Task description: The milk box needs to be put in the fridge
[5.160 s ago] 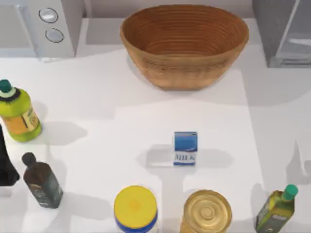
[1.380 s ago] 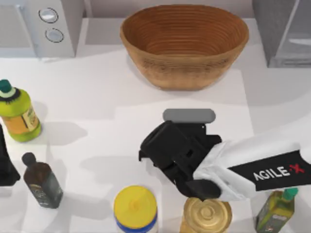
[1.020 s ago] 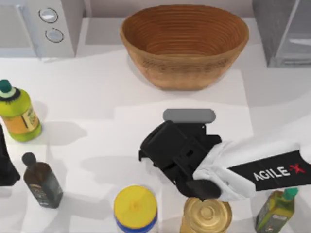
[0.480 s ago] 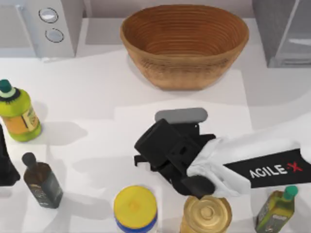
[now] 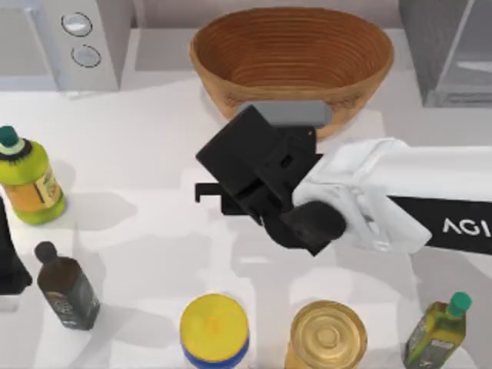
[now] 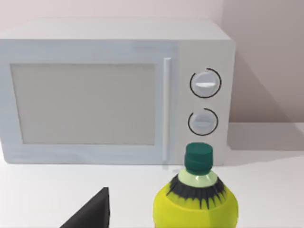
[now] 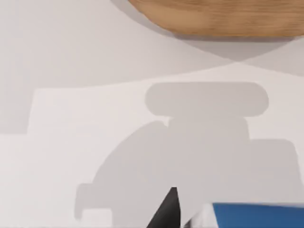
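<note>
One of the fingers (image 7: 167,211) of the right gripper (image 5: 250,181) sits just beside the blue top of the milk box (image 7: 256,214), so they look closed on it, raised off the surface (image 5: 154,154) before the wicker bowl (image 5: 292,61). I judge the carton light and stiff but crushable, best pinched gently across its flat sides on its way to the fridge (image 5: 446,54). The left gripper (image 5: 8,257) is parked at the left edge.

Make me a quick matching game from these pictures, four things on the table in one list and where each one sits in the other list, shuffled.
Things:
1. wicker bowl
2. yellow-lidded jar
3. fridge
4. microwave

Places in the top view:
a. back right corner
b. front edge, near the middle
c. back left corner
d. back, in the middle

Pairs: 1-d, 2-b, 3-a, 4-c
</note>
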Tool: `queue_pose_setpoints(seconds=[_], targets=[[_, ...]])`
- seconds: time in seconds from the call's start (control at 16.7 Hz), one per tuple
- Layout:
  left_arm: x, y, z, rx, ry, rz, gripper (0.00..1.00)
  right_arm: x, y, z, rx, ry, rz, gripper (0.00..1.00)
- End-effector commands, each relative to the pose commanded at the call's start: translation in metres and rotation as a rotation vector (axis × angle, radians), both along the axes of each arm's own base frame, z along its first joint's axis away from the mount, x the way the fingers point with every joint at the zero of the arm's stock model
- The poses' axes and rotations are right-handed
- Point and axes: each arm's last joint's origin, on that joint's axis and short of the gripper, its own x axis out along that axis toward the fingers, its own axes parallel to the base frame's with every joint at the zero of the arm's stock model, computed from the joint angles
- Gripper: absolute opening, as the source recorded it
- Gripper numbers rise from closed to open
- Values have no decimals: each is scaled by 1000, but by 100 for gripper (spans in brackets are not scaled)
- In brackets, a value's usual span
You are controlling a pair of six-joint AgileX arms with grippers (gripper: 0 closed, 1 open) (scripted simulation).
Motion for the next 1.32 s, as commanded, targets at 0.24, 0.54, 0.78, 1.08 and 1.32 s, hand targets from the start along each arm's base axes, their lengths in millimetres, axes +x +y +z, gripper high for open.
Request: queue_pose_setpoints(seconds=[0.24,0.54,0.78,1.08,1.32], targets=[[0,0,0,0,0,0,100,-6,-13,40,-10,-37,-30,0],[0,0,0,0,0,0,100,-9,-17,46,-17,-46,-34,0],[0,0,0,0,0,0,100,-10,-22,50,-6,-47,-23,0],[0,0,0,0,0,0,100,-18,-80,85,100,-118,3,0],[0,0,0,0,0,0,100,-44,-160,112,214,-272,15,0]])
